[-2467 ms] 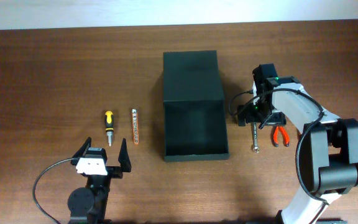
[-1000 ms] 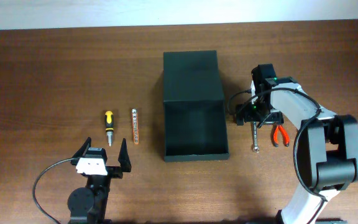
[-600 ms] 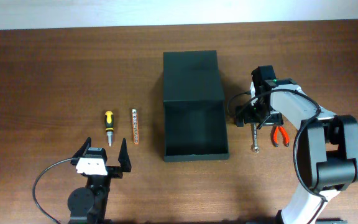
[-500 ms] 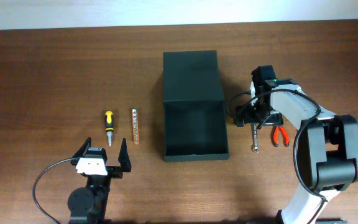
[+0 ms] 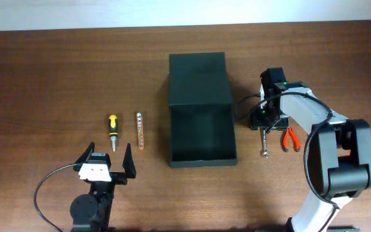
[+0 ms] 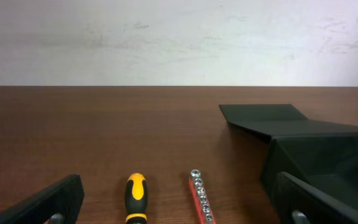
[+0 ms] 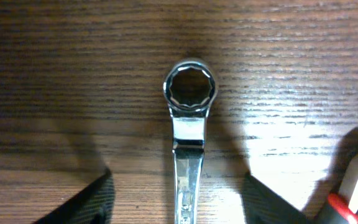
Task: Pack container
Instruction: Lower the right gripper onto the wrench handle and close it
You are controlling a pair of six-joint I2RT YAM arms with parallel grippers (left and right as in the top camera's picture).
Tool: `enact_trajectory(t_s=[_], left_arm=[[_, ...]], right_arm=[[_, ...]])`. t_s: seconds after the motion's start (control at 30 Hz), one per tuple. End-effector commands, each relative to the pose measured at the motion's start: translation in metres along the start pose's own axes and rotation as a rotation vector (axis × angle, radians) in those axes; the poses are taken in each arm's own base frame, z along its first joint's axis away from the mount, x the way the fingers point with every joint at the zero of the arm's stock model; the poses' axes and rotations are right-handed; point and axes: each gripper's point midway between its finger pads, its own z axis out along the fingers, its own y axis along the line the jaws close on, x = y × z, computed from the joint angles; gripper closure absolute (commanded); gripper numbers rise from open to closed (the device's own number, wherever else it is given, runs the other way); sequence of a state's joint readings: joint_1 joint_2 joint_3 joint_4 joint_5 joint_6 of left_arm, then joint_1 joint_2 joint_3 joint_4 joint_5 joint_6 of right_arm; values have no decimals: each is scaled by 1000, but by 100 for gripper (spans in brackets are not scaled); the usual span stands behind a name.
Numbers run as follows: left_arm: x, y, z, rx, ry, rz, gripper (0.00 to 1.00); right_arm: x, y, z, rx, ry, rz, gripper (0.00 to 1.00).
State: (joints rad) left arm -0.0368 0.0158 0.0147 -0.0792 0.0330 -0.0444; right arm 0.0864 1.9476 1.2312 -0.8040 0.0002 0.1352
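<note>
The container (image 5: 198,80) lies on the tabletop (image 5: 57,71) with its flap lid folded back, between the two sets of fingers and beyond the left ones. As far as the overhead view shows, nothing is inside it, so the packing looks barely begun and all four tools lie outside.

The right gripper (image 7: 178,182) is low over a ring wrench (image 7: 190,87). Its fingers (image 7: 92,202) are spread wide and straddle the shank. Bare wood shows on either side, so they do not appear to be touching it. The ring end points ahead of the fingertips. Red-handled pliers (image 5: 291,139) lie just outside the right-hand finger.

The left gripper (image 5: 105,154) rests near the table's front edge with its fingers wide apart and empty. A yellow-and-black stubby screwdriver (image 5: 113,131) and a red bit rail (image 5: 140,131) lie just ahead of them, side by side.

Judging from this, the wrench is the first pick in hand. Closing on it, carrying it into the container, packing the other three tools and likely shutting the lid are all left to do.
</note>
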Motion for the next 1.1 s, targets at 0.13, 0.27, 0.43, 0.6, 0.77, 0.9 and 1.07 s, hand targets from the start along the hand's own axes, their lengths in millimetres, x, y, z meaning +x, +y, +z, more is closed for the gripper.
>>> enact_trajectory(t_s=[0.13,0.27,0.43,0.6,0.77,0.9,1.07], left_arm=[[2,3,0,-11,3,18,1],[2,3,0,-11,3,18,1],[2,3,0,-11,3,19,1],[2,3,0,-12,3,18,1],[2,3,0,-11,3,18,1],[2,3,0,-11,3,18,1],[2,3,0,-11,3,18,1]], right_arm=[[9,-4,7,13,30,7,60],[9,-4,7,14,30,8,64],[9,-4,7,14,30,7,76],[9,-4,7,14,30,7,79],[9,-4,7,13,30,7,86],[9,-4,7,14,30,7,91],[10,-5,6,17,34,8,96]])
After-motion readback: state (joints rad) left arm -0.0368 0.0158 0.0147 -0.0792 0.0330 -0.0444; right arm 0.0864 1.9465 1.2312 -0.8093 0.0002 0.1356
